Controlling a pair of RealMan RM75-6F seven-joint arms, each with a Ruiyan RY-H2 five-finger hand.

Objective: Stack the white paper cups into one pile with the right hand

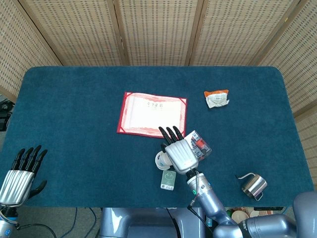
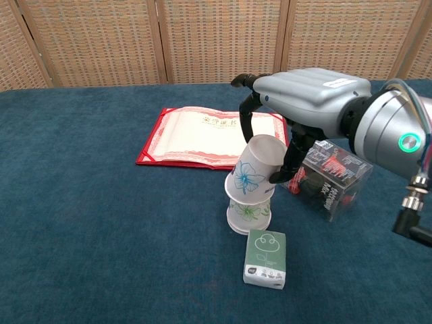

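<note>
My right hand (image 2: 297, 111) (image 1: 179, 153) grips an upside-down white paper cup with a blue flower (image 2: 253, 169), held tilted. Its rim sits over the top of a second upside-down white cup with a green flower (image 2: 248, 214), which stands on the blue table (image 2: 101, 223). In the head view the hand covers most of both cups; only a bit of cup (image 1: 160, 159) shows at its left. My left hand (image 1: 19, 173) is held open above the table's near-left corner, fingers apart, holding nothing.
A green-and-white packet (image 2: 265, 258) lies just in front of the cups. A clear box with red and black print (image 2: 331, 175) stands to their right. A red-bordered certificate (image 1: 152, 113) lies behind. An orange-and-white wrapper (image 1: 217, 97) and a small metal pitcher (image 1: 253, 185) lie further right.
</note>
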